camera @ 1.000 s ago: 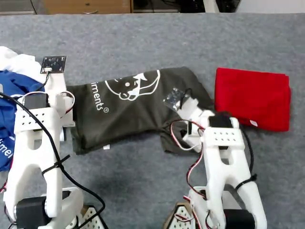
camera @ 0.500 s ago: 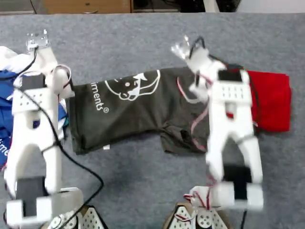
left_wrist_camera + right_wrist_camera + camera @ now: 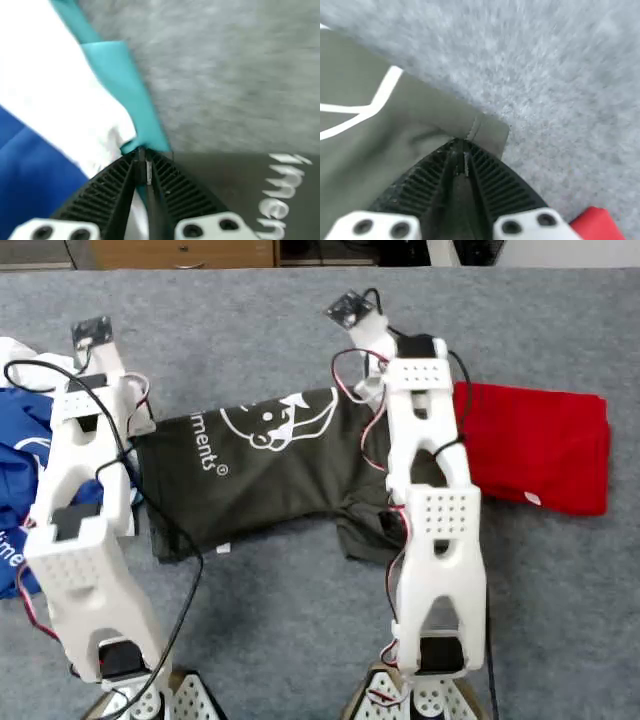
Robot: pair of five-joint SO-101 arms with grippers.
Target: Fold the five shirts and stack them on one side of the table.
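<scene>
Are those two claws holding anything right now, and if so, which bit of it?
Both are shut and seem empty, at the dark shirt. The right gripper is over one far corner at the hem, and the left gripper is near the other far corner.

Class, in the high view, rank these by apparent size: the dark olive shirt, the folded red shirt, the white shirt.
1. dark olive shirt
2. folded red shirt
3. white shirt, smallest showing, though cut off at the picture's edge

White lettering (image 3: 205, 443), dog emblem (image 3: 280, 418) on dark shirt (image 3: 290, 480).

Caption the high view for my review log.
Left gripper and right gripper shut at far corners of the dark shirt; folded red shirt beside it.
</scene>
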